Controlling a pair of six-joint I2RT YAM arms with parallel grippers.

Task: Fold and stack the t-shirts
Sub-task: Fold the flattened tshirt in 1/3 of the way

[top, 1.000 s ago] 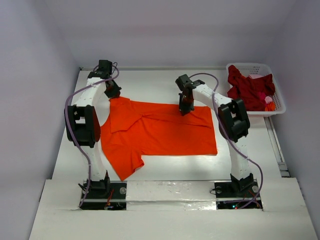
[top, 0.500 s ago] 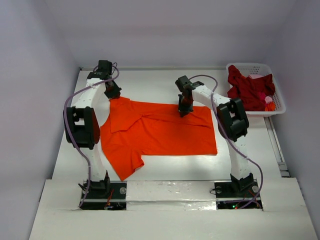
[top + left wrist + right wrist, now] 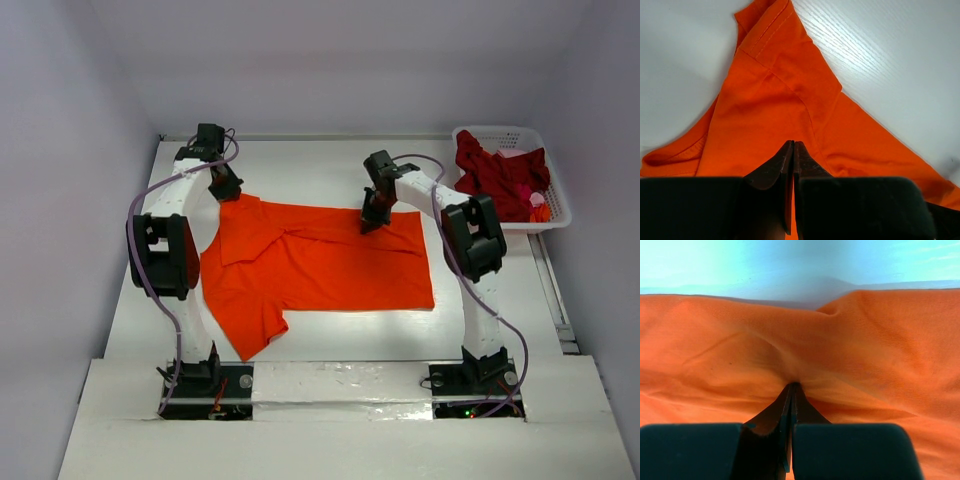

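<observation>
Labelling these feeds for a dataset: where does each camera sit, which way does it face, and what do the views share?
Top external: fixed above and behind the bases, looking down on the white table; left arm, right arm, bright orange cloth t-shirt, dark crimson t-shirt in the white plastic lattice basket.
Left wrist: on that arm, facing along the left gripper, shut above orange cloth near a sleeve.
Right wrist: likewise, right gripper shut on puckered orange cloth.
Shared: all three see the orange t-shirt.

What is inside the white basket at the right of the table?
A crumpled dark red t-shirt fills the white basket, with a small pink and orange bit beside it. The basket floor underneath is covered.
</observation>
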